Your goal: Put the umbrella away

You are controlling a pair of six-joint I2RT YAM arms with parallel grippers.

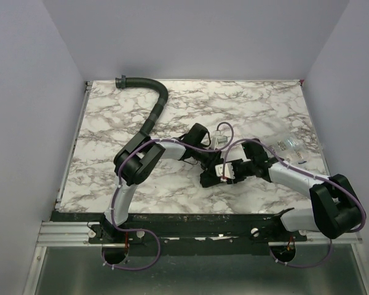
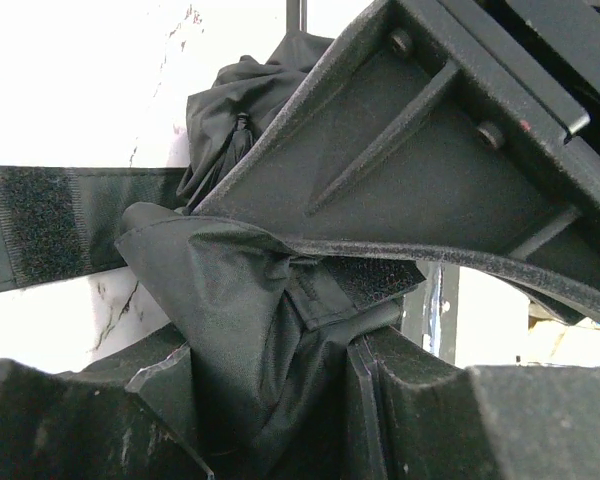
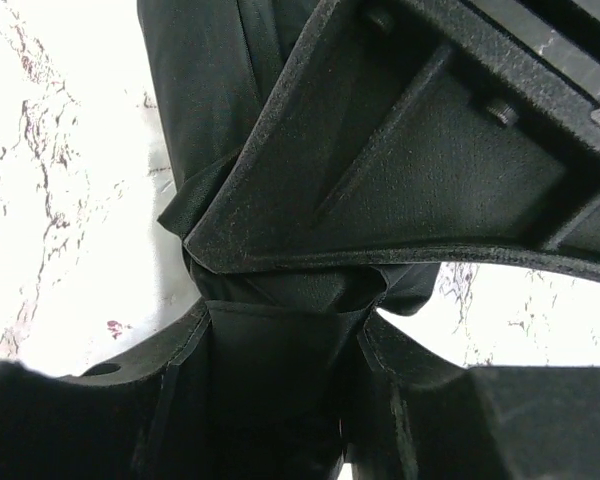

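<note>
The umbrella [image 1: 206,178] is a short black fabric bundle near the middle of the marble table [image 1: 104,129], mostly covered by both grippers. From the left, my left gripper [image 1: 210,158] reaches it. In the left wrist view that gripper [image 2: 270,365] is shut on crumpled umbrella fabric [image 2: 220,290], and the fastening strap [image 2: 40,225] with its rough patch runs off to the left. My right gripper [image 1: 234,171] comes in from the right. In the right wrist view it [image 3: 280,335] is shut on a fold of the umbrella [image 3: 205,90], which fills the gap between its fingers.
A black ribbed curved hose [image 1: 155,104] lies at the back left of the table. A clear plastic item [image 1: 292,147] sits near the right edge. Pale walls close the table in on three sides.
</note>
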